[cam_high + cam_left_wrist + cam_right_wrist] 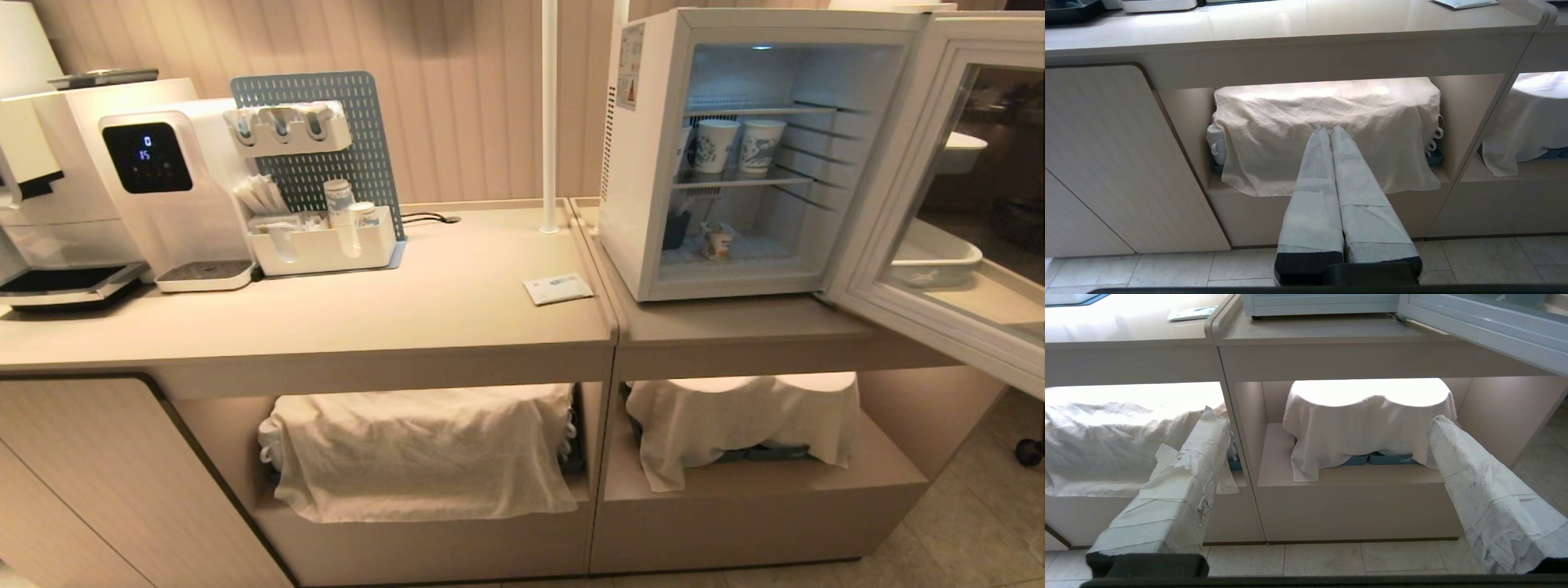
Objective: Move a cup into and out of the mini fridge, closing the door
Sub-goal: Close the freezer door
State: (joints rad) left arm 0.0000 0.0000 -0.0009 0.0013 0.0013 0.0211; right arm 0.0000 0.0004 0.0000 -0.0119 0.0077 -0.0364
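The cup [718, 241] stood on the floor of the mini fridge [653, 204], whose door [939, 204] was wide open for reaching in, while the left gripper [1331, 132] had jaws together and the right gripper [1327, 424] had jaws apart, both low before the bench [408, 318].

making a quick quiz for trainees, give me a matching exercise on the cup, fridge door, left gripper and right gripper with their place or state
Things:
1. cup
2. door
3. left gripper
4. right gripper

States:
A. fingers pressed together
B. swung open
C. fingers spread wide
D. on the bottom floor of the mini fridge

Pairs: 1-D, 2-B, 3-A, 4-C
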